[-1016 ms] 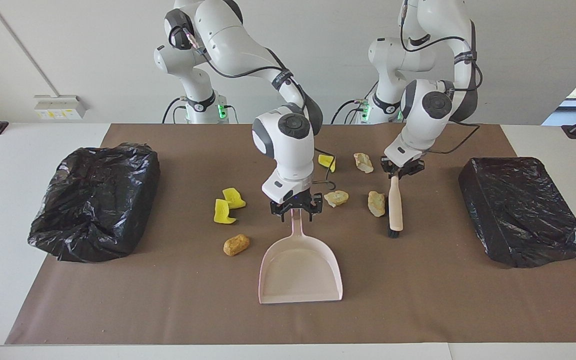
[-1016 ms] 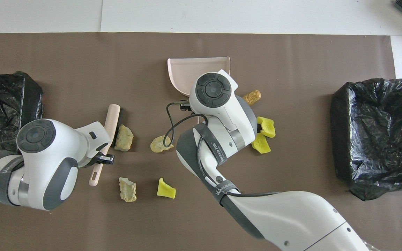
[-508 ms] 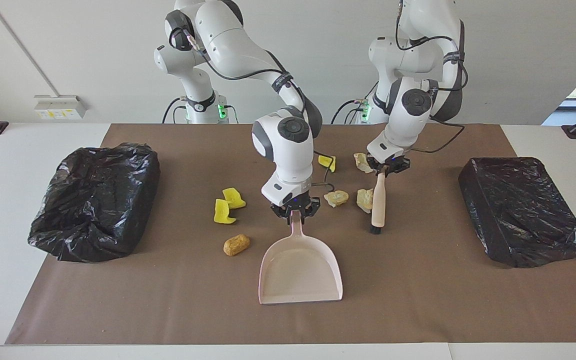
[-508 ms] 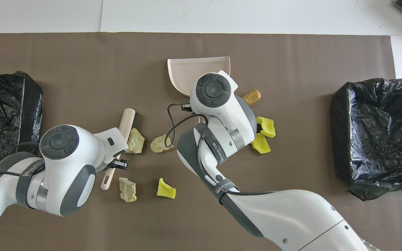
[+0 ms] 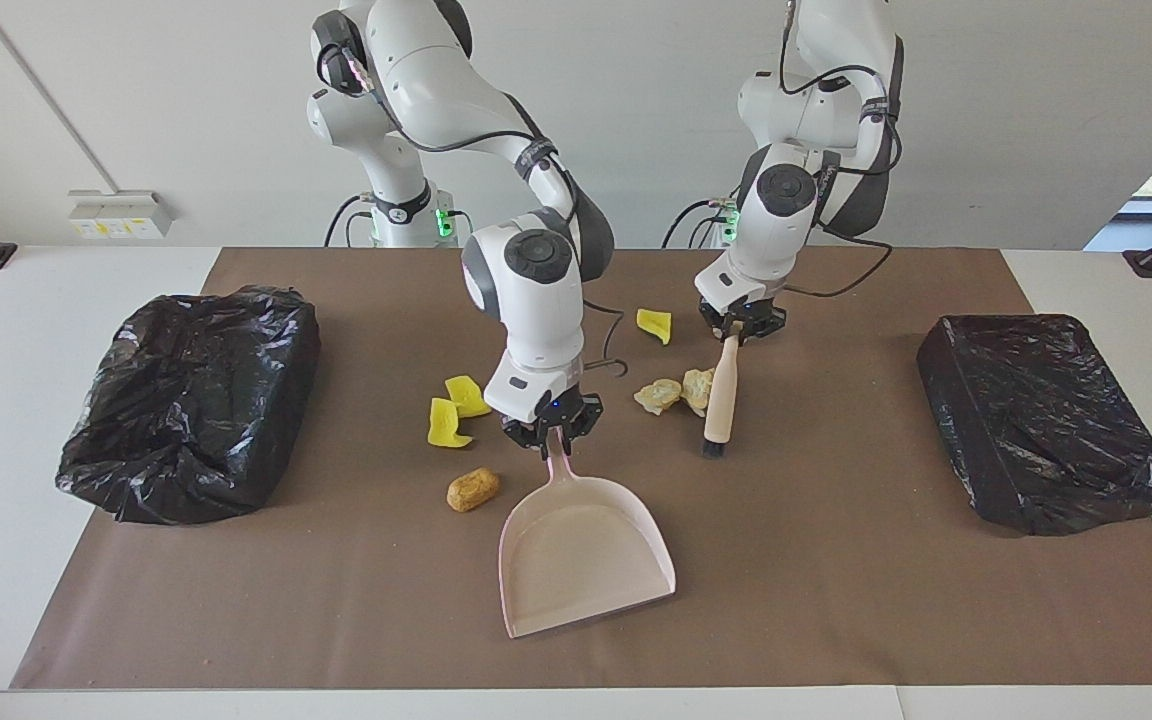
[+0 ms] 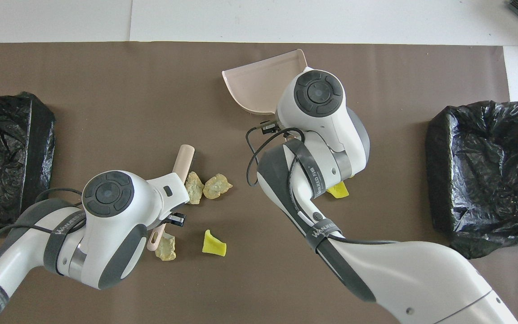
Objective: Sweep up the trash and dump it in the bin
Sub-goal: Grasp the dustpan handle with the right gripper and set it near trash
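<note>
Open bin (image 5: 186, 400): black-lined, at the right arm's end of the table.
Yellow chunks (image 5: 456, 410): two together, between that bin and the dustpan handle; a third (image 5: 654, 324) lies nearer the robots.
Brown lump (image 5: 473, 489): just beside the dustpan (image 5: 581, 560), apart from it.
Right gripper (image 5: 548, 432): pinching the dustpan handle, pan tilted.
Beige lumps (image 5: 678, 392): two touching, against the brush (image 5: 721, 395); a third (image 6: 166, 248) lies by the brush's handle end.
Left gripper (image 5: 736, 325): pressed shut on the brush handle.
Another black-lined bin: at the left arm's end.
</note>
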